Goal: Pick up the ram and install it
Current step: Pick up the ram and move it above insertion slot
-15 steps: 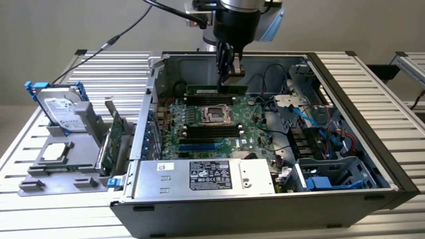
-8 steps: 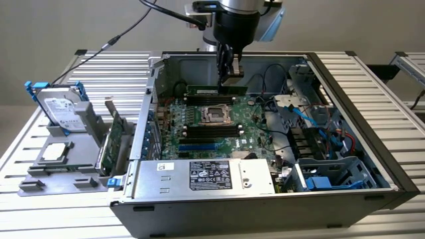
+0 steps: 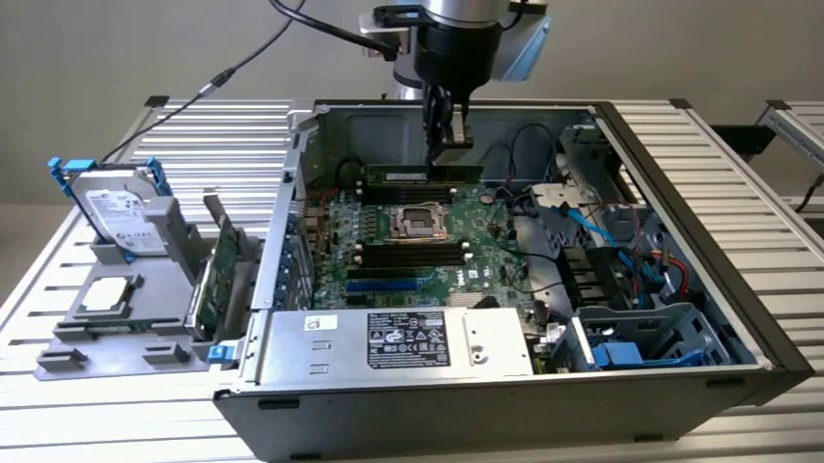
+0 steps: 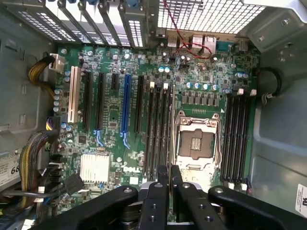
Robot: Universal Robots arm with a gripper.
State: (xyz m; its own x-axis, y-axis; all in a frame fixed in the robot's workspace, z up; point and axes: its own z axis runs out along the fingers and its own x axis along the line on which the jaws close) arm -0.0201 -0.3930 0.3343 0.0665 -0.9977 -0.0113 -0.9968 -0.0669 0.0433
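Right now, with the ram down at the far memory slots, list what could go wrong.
1. The gripper holds the ram right of its middle in the exterior view; pressing there could seat one end and leave the other tilted up.
2. Slot alignment cannot be judged; a misaligned push could strain the motherboard.
3. The open CPU socket lies beside it; a slip could hit it.

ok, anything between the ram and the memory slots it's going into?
Nothing visible. The ram sits directly under the gripper at the far memory slots; no cable crosses them.
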